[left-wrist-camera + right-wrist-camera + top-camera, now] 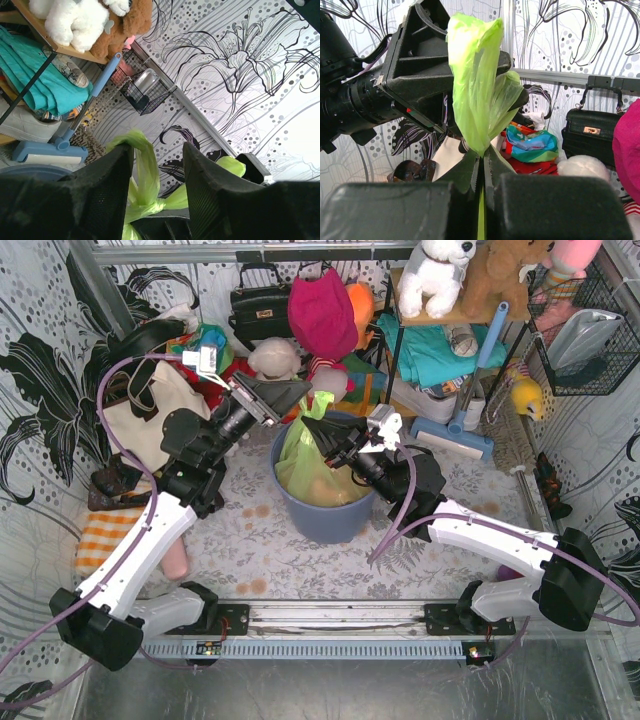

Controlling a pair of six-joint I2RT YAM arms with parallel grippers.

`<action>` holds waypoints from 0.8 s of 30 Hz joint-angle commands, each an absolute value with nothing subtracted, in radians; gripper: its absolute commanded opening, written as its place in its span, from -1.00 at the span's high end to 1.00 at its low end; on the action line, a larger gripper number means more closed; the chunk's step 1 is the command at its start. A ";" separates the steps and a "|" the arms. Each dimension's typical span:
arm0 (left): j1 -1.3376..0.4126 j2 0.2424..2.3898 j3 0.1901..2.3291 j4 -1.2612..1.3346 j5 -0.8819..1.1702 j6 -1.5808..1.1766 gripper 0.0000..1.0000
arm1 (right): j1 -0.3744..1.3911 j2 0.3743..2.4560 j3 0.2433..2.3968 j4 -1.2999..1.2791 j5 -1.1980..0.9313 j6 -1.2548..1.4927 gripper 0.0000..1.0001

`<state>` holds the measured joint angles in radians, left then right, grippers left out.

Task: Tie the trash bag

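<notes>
The trash bag (305, 455) is in danger of losing whatever twist its neck is carrying. The left gripper (157, 147) is standing with its jaws well apart, so the green tail rising along the inner face of one finger is only brushing it, not being pinched. That tail could slide free and let the bunched plastic below it loosen.

The right gripper (481, 161) is clenching tight on a thin strip of the same film, with a flap billowing up just above its fingertips. A hard pull from this side is likely to stretch or tear such thin plastic. It could also drag the bag up out of the round blue-grey bin (322, 523) in which it is sitting.

The bin is standing near the middle of the tabletop (250, 550), toward its far edge, and both grippers are meeting above its rim.
</notes>
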<state>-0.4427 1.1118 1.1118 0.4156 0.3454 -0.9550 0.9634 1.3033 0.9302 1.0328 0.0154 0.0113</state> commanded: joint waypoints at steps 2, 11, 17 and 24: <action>-0.423 1.126 1.131 0.523 0.393 -0.968 -0.06 | 0.960 1.282 0.923 1.075 -0.005 0.040 1.00; -0.410 1.157 1.122 0.683 0.497 -1.068 -0.17 | 0.961 1.282 0.922 1.072 -0.012 0.041 1.00; -0.402 1.142 1.129 0.680 0.505 -1.055 0.33 | 0.960 1.278 0.917 1.070 -0.011 0.043 1.00; -0.402 1.129 1.127 0.618 0.488 -1.019 1.00 | 0.961 1.253 0.920 1.044 -0.010 0.044 1.00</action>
